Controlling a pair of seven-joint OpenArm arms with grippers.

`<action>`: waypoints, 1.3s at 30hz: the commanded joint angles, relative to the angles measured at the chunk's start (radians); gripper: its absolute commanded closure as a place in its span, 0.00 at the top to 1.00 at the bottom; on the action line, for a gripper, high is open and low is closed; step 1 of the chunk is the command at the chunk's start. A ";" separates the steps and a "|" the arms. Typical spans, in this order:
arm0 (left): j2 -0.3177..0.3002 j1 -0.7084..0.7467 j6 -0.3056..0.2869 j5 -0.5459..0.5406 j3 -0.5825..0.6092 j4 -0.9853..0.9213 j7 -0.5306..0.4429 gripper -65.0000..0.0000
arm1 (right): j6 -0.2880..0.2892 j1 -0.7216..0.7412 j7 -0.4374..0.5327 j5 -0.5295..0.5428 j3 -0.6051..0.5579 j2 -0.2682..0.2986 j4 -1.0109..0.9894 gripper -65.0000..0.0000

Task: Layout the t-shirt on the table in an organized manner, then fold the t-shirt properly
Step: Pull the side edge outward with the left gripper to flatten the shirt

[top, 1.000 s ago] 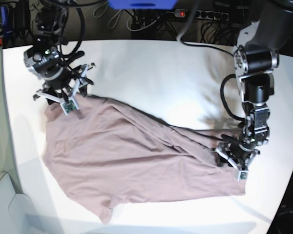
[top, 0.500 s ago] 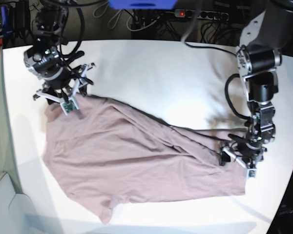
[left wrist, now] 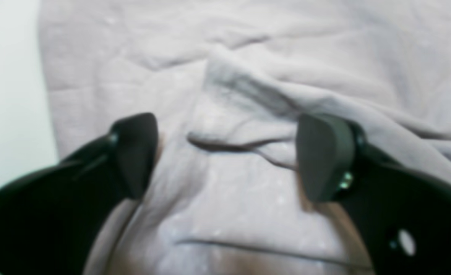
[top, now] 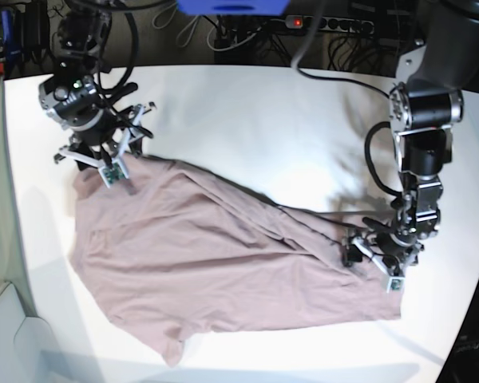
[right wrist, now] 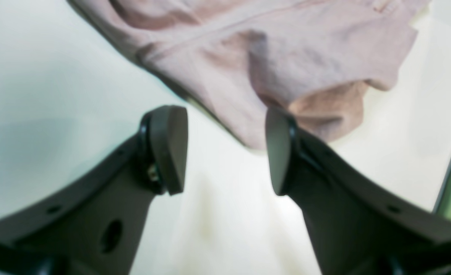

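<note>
The mauve-pink t-shirt [top: 207,255] lies crumpled in a diagonal band across the white table [top: 263,120], from upper left to lower right. My left gripper [top: 375,267] hovers over its right end. The left wrist view shows the left gripper [left wrist: 229,156] open just above wrinkled t-shirt fabric [left wrist: 248,57], holding nothing. My right gripper [top: 112,171] sits at the shirt's upper-left corner. In the right wrist view the right gripper [right wrist: 225,151] is open over bare table [right wrist: 38,76], and a corner of the t-shirt [right wrist: 286,57] lies just beyond its fingertips.
Cables and a power strip [top: 327,24] run behind the table's far edge. A pale bin [top: 4,335] sits off the lower-left corner. The table's right edge lies close to the left arm [top: 423,120].
My left gripper has opened and let go of the fabric, shifting slightly left over the shirt's right end. The right arm has not moved.
</note>
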 commanded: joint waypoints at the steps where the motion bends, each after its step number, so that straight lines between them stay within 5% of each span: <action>1: -0.008 -0.037 -0.004 -0.010 0.001 0.017 -0.026 0.75 | -0.001 0.008 0.020 0.014 0.001 0.002 0.017 0.50; 8: -0.005 -0.036 -0.004 -0.005 0.003 0.017 -0.031 0.37 | -0.001 0.012 0.020 0.014 0.001 0.002 0.017 0.50; 17: -0.008 -0.036 -0.006 -0.007 0.003 0.022 -0.031 0.33 | -0.001 0.014 0.020 0.014 0.001 0.002 0.017 0.50; 22: -0.008 0.021 0.004 -0.010 -0.005 0.169 -0.022 0.10 | -0.001 0.011 0.020 0.014 0.001 0.002 0.017 0.50; 30: -0.011 0.063 0.005 -0.004 -0.005 0.301 0.070 0.26 | -0.001 0.011 0.020 0.014 0.001 0.002 0.017 0.50; 36: -0.021 0.063 0.007 -0.004 -0.007 0.298 0.072 0.48 | -0.001 0.009 0.020 0.014 0.000 0.002 0.017 0.50; 39: -0.021 0.063 0.007 -0.004 -0.007 0.296 0.070 0.50 | -0.001 0.008 0.020 0.014 0.001 0.002 0.017 0.50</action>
